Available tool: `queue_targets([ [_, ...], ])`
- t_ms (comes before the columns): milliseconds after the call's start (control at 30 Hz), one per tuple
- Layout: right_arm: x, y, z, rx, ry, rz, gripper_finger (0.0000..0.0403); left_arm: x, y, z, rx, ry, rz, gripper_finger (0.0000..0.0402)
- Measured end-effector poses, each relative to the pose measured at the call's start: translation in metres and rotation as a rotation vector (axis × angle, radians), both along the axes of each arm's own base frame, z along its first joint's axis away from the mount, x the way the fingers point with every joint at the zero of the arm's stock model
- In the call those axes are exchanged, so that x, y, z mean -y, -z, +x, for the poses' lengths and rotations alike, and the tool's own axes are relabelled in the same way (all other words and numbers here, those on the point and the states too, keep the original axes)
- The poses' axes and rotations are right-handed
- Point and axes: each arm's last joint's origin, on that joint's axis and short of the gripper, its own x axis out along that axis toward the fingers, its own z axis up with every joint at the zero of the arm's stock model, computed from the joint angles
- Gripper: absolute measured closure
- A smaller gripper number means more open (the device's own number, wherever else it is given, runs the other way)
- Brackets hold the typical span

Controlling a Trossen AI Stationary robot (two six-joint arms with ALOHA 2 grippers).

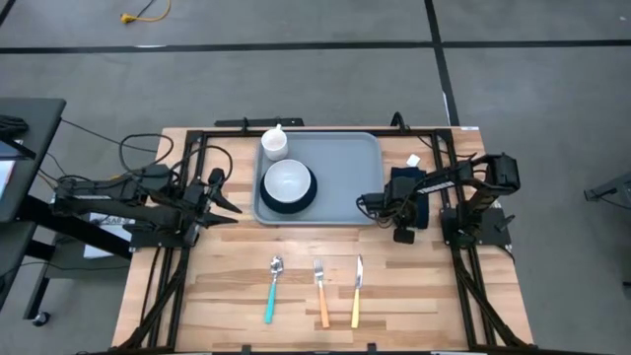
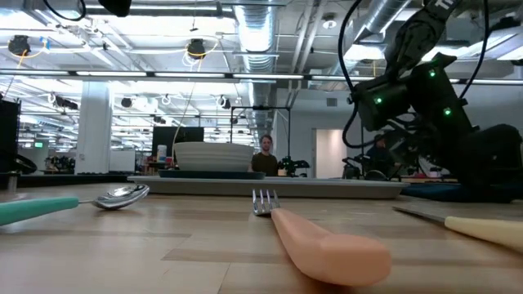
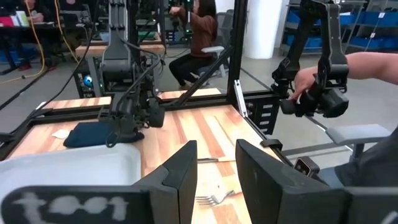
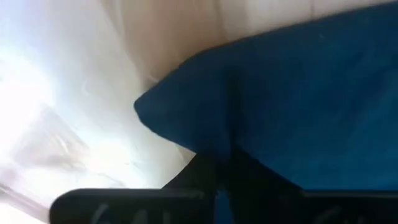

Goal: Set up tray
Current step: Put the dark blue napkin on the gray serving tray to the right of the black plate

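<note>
At the centre top of the high view lies the tray (image 1: 345, 177), already carrying a white bowl on a dark plate (image 1: 289, 185) and a cup (image 1: 274, 143), so it seems partly laid. Just right of its edge, the right gripper (image 1: 402, 209) pinches a dark blue napkin (image 4: 298, 93), fingers clenched on the cloth, probably to lift it across. At middle left, the left gripper (image 1: 219, 192) waits beside the tray, fingers slightly parted, empty. Spoon (image 1: 273, 288), fork (image 1: 320, 291) and knife (image 1: 357, 291) lie lower centre.

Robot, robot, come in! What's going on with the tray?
Right gripper down on dark napkin, jaws shut. Left gripper waiting beside tray. Bowl and cup on tray.
</note>
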Motion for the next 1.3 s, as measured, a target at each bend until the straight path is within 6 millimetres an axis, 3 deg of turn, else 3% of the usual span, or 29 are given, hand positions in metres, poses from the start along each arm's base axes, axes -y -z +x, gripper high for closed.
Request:
queue_targets([
  [167, -0.002, -0.016, 0.008, 0.048, 0.007, -0.081, 0.0397, 0.0, 0.001, 0.0, -0.011, 0.0, 0.001, 0.0303],
  [367, -0.007, -0.068, 0.017, 0.158, 0.025, -0.168, 0.0399, 0.0, 0.001, 0.0, -0.012, -0.001, 0.001, 0.0303],
  [933, -0.039, -0.207, 0.032, 0.432, -0.003, -0.728, 0.0401, 0.0, 0.003, 0.0, -0.031, -0.002, 0.002, 0.0303],
  [1300, -0.085, -0.25, 0.039, 0.596, -0.234, -0.575, 0.0402, 0.0, 0.004, 0.0, -0.043, -0.004, -0.015, 0.0303],
])
